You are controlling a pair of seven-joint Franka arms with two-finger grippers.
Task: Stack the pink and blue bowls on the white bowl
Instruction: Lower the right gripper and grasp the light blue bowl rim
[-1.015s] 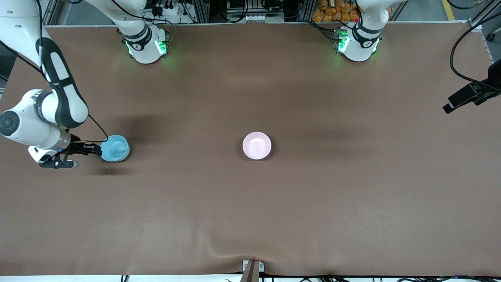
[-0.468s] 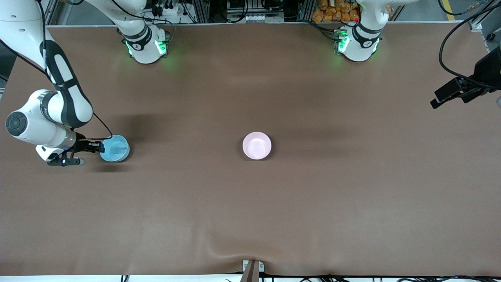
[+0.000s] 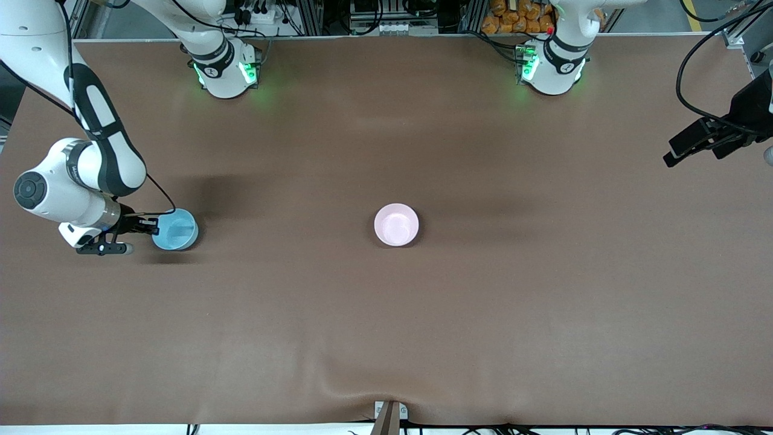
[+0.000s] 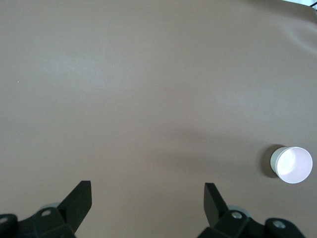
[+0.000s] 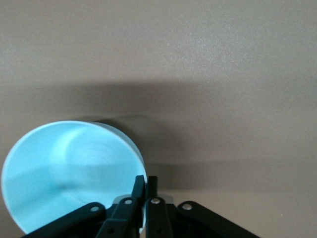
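The light blue bowl (image 3: 175, 229) is at the right arm's end of the table. My right gripper (image 3: 156, 228) is shut on its rim, one finger inside and one outside, as the right wrist view shows (image 5: 146, 181) with the bowl (image 5: 69, 168) tilted. The pink bowl (image 3: 396, 225) stands mid-table. In the left wrist view it (image 4: 293, 164) shows a creamy-white outer wall (image 4: 273, 159), so it seems to sit in the white bowl. My left gripper (image 3: 671, 158) is open and empty above the left arm's end of the table (image 4: 146, 198).
The brown table cloth (image 3: 386, 338) has a wrinkle at the edge nearest the front camera, by a small bracket (image 3: 389, 414). The arm bases stand along the table's edge farthest from the front camera.
My right gripper with the blue bowl has barely moved. My left gripper has moved a little in over the table, then stayed.
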